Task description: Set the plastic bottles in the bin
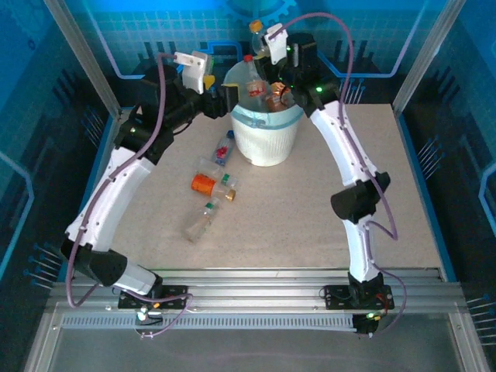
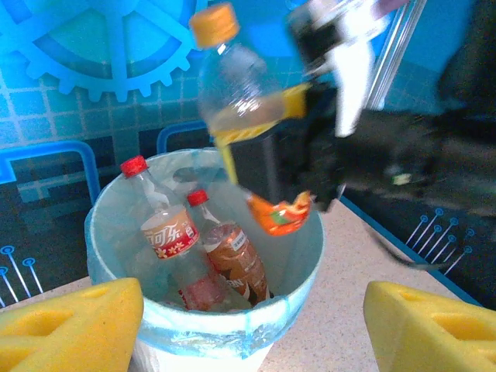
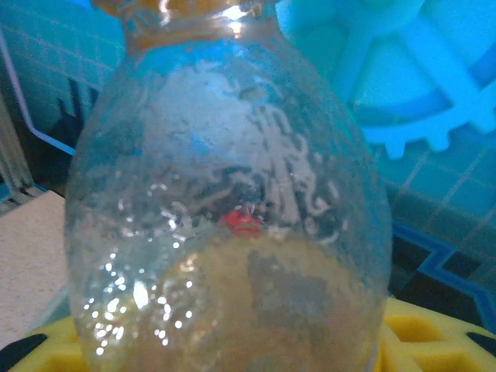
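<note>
One orange-capped bottle [image 2: 232, 81] hangs pinched in the right gripper [image 2: 263, 124] above the bin [image 2: 112, 232], while the left gripper [image 2: 252, 325] stands spread, empty, beside it.

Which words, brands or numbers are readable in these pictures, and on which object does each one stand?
No text reads clearly.
Red-capped bottle in the bin: Chinese characters on the label, partly readable, like 可乐.
Brown-label bottle: print too small.
Orange-capped bottle above the bin: crumpled orange label, unreadable.
Bottles on the table: labels too small.
</note>
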You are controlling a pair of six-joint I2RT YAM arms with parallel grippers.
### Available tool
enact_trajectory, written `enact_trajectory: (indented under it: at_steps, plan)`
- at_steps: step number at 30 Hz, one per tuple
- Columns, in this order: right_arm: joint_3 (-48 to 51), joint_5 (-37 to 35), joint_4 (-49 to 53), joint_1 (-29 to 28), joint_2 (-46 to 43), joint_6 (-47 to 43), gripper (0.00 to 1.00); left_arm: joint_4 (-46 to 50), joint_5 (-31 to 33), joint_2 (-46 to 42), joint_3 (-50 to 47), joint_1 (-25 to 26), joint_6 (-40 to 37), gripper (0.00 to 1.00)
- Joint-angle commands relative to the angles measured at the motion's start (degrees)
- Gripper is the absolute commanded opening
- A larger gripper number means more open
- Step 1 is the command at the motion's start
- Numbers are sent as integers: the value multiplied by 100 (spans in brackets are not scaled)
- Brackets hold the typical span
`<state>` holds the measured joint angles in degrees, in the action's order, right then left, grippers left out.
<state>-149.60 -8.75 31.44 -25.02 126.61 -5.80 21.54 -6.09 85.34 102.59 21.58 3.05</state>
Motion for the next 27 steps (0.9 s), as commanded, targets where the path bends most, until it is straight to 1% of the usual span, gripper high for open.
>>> enact_trajectory:
  at_steps: [1, 5, 9, 13, 20, 25, 27]
  plan:
    - [-436, -156, -102, 147, 424, 355, 53, -106, -134, 146, 243, 3, 67, 76]
    - [-358, -91, 28, 232, 527, 519, 60, -101, -159, 251, 253, 3, 124, 76]
    - [122, -119, -120, 234, 288, 522, 74, -152, -156, 294, 192, 3, 208, 77]
    - [494, -148, -304, 249, 67, 468, 78, -182, -172, 334, 157, 3, 288, 78]
    - [486, -158, -270, 300, 44, 505, 79, -203, -146, 327, 104, -1, 298, 78]
    - [343, 212, -80, 314, 196, 623, 70, -193, -99, 354, 95, -1, 268, 78]
    - [286, 347, 62, 313, 258, 701, 68, -160, -77, 369, 87, 2, 254, 78]
